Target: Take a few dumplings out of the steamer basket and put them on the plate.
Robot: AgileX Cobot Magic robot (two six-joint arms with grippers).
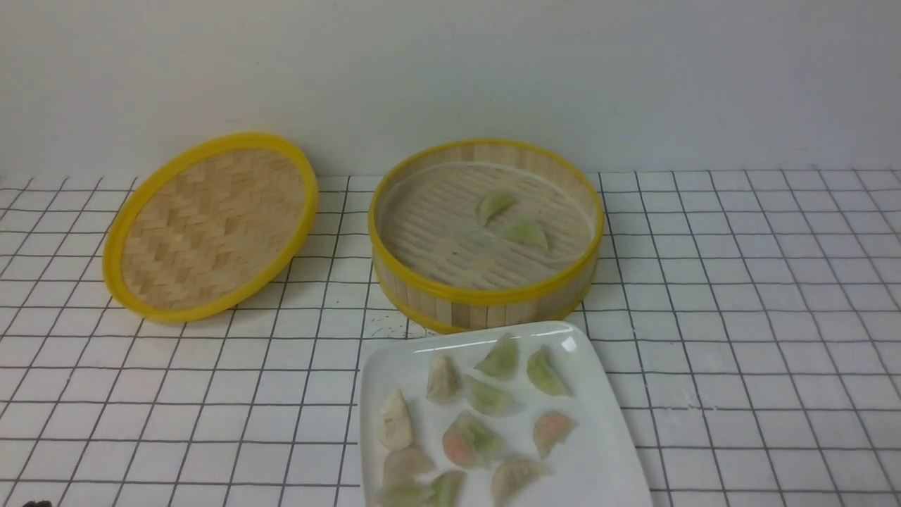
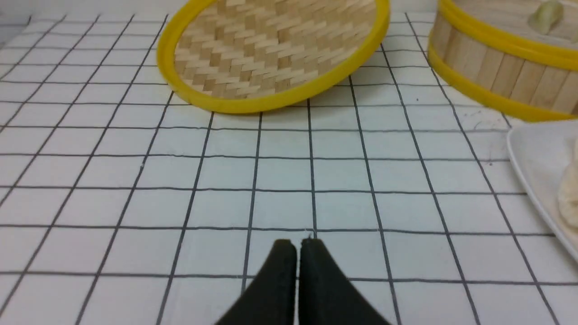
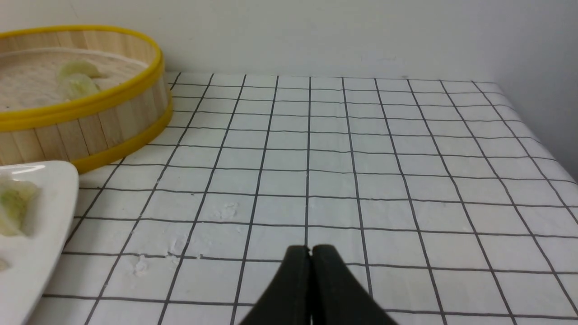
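Bamboo steamer basket (image 1: 486, 299) ahead holds two dumplings (image 1: 524, 232); plate (image 1: 598, 465) loaded; my left fingers (image 2: 295, 247), right fingers (image 3: 310, 251) pressed together, empty, left still moving, right parked over counter (image 3: 406, 180).

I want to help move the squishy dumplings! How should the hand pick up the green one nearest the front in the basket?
Probably from straight above, since the steamer basket wall blocks the sides. The green dumpling lies flat on the slats, so pinch gently across its plump middle, not end to end.

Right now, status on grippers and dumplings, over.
Left gripper shut, empty; right gripper shut, empty. Two dumplings in steamer basket, most on plate. Lid off, aside; nothing blocking.
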